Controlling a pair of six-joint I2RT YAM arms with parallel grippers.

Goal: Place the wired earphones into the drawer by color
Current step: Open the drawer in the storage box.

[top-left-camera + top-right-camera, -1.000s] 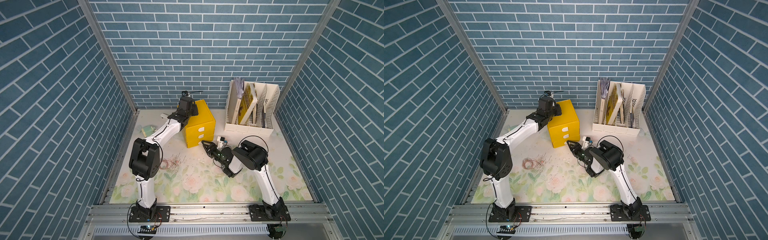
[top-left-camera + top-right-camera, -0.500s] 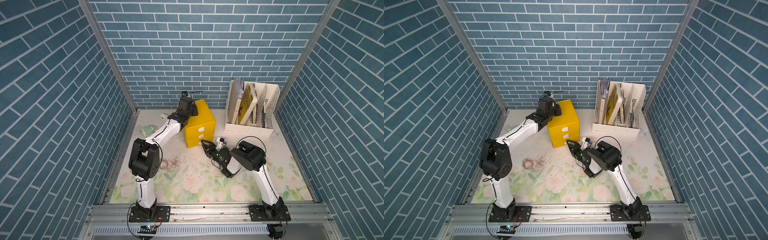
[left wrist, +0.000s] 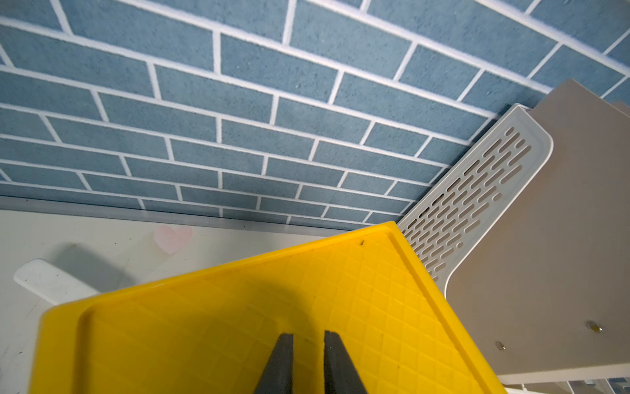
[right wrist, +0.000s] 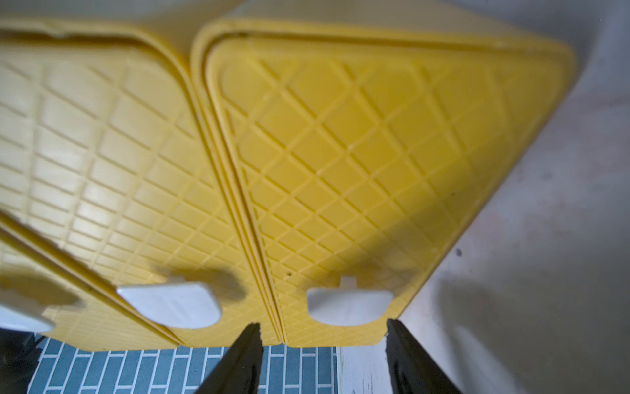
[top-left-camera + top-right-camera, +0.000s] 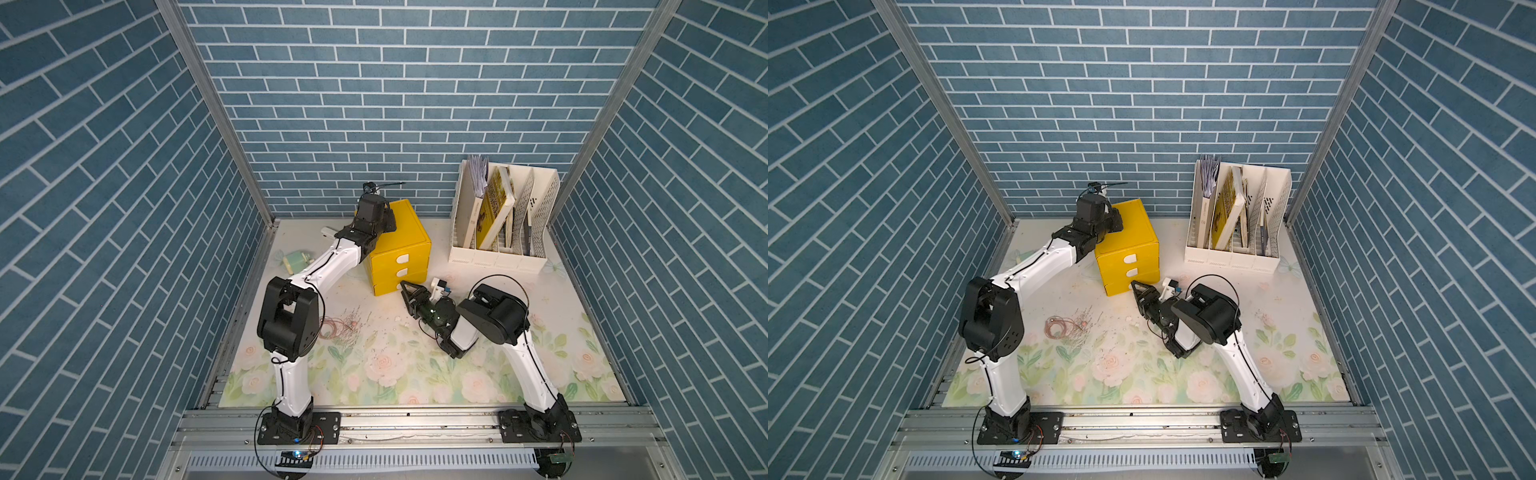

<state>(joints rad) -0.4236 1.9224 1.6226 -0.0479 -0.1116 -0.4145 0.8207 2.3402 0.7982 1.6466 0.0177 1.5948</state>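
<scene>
The yellow cabinet point(image 5: 405, 232) stands at the back centre, its drawer fronts point(image 5: 395, 272) stacked and each carrying a white tab handle. My left gripper point(image 3: 308, 337) rests on the cabinet's top point(image 3: 341, 290), nearly shut, with only a narrow slit and nothing in it. My right gripper point(image 4: 322, 327) is open low in front of the bottom drawer. That drawer's white handle point(image 4: 347, 307) lies just ahead, between the fingertips. A pinkish-copper coil of wired earphones point(image 5: 336, 328) lies loose on the mat left of centre, also in a top view point(image 5: 1059, 326).
A white slotted file rack point(image 5: 498, 232) with books stands at the back right, close beside the cabinet. A pale green object point(image 5: 295, 262) and a flat white piece point(image 5: 328, 232) lie at the back left. Blue brick walls enclose three sides.
The right arm has edged slightly toward the cabinet's bottom drawer. The left arm has stayed on the cabinet top.
</scene>
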